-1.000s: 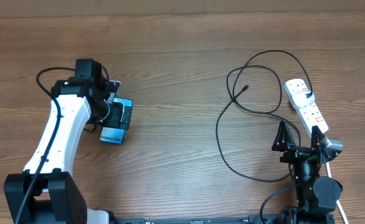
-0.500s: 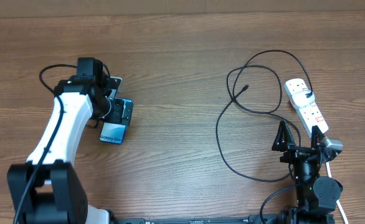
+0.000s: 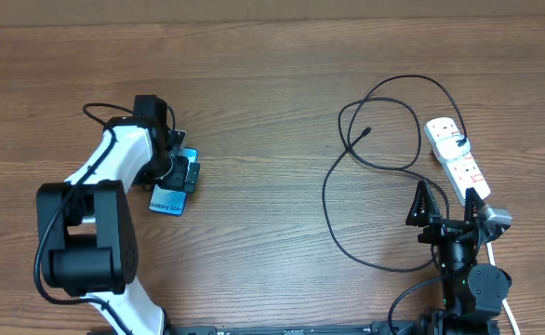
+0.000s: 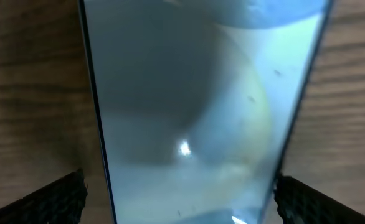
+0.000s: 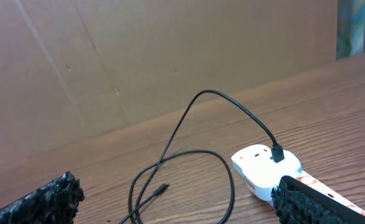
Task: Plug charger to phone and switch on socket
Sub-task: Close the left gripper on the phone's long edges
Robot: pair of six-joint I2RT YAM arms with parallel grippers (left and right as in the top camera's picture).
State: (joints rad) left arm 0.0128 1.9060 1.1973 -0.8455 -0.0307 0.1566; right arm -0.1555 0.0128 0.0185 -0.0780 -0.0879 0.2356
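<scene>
Phone [image 3: 167, 199] lies flat, screen bright light-blue, edges dark.

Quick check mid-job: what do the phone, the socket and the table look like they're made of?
Phone: glossy glass front by its look, since it shows a glare spot and soft reflections; the dark edge's material is unclear. Socket: probably smooth white moulded plastic, with a slight sheen. Table: matte wood-grain surface; solid wood or laminate cannot be told.

Soft, even light fell on the bench [image 3: 254, 84], leaving only faint shadows. Up close, the phone [image 4: 189, 93] was blurred, with one small glare spot.
</scene>
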